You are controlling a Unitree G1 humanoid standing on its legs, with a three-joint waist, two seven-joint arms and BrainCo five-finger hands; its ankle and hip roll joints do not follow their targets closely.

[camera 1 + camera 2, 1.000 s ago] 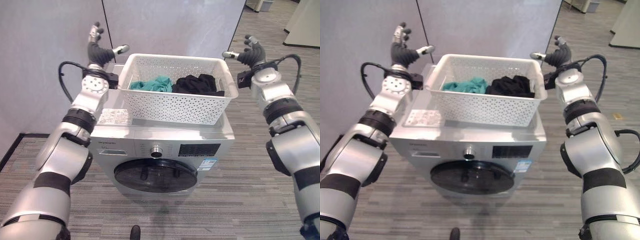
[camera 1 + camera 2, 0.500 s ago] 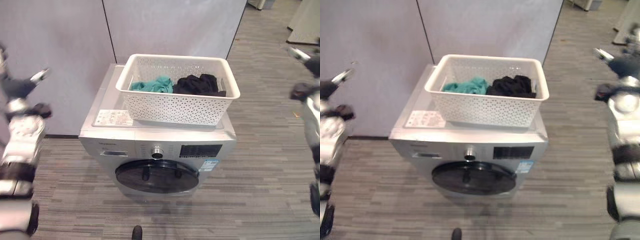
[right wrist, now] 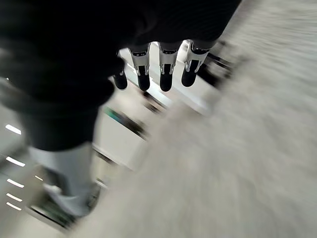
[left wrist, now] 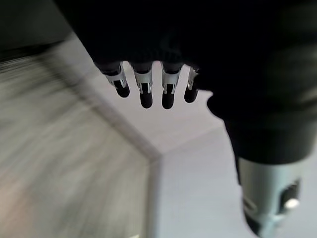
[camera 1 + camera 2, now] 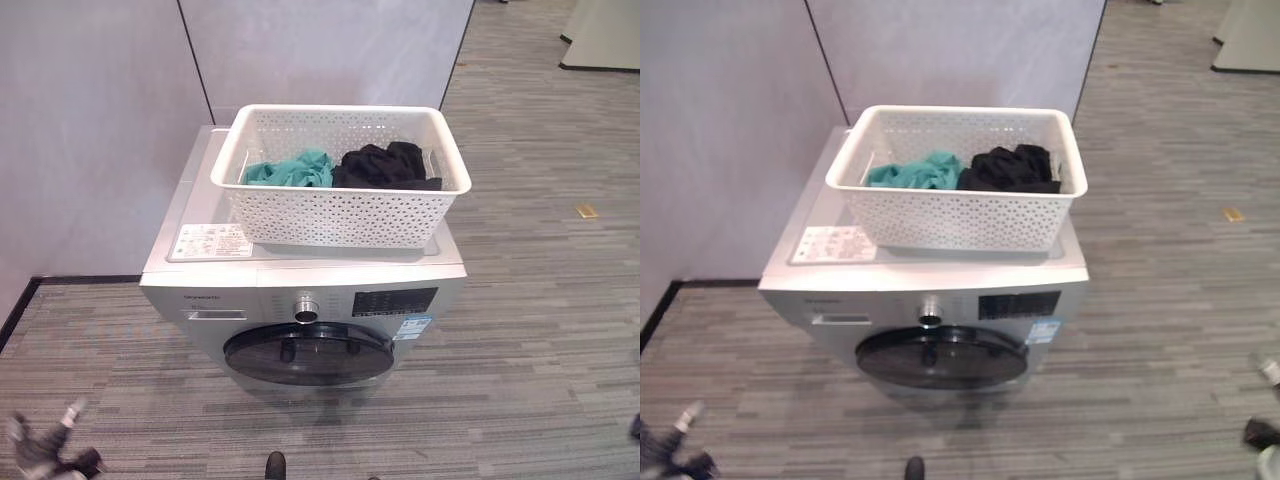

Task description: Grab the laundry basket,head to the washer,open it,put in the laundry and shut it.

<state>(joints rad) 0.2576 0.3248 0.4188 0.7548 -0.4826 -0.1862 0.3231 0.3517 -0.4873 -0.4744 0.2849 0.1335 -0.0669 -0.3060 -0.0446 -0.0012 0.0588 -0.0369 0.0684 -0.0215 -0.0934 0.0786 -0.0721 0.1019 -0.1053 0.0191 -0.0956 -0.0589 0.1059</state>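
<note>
Laundry basket (image 5: pixel 340 205) sits atop the closed washer (image 5: pixel 300 300).
Left hand (image 4: pixel 148 94) at 7 o'clock, right hand (image 3: pixel 163 74) at 4 o'clock; both released, empty.

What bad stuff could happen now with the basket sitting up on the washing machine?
The laundry basket sits near the washer's front edge, so a clumsy grab might tip it off. Its round door is low down, so opening it means a deep reach. Both hands, left and right, hang away from it, holding nothing.
</note>
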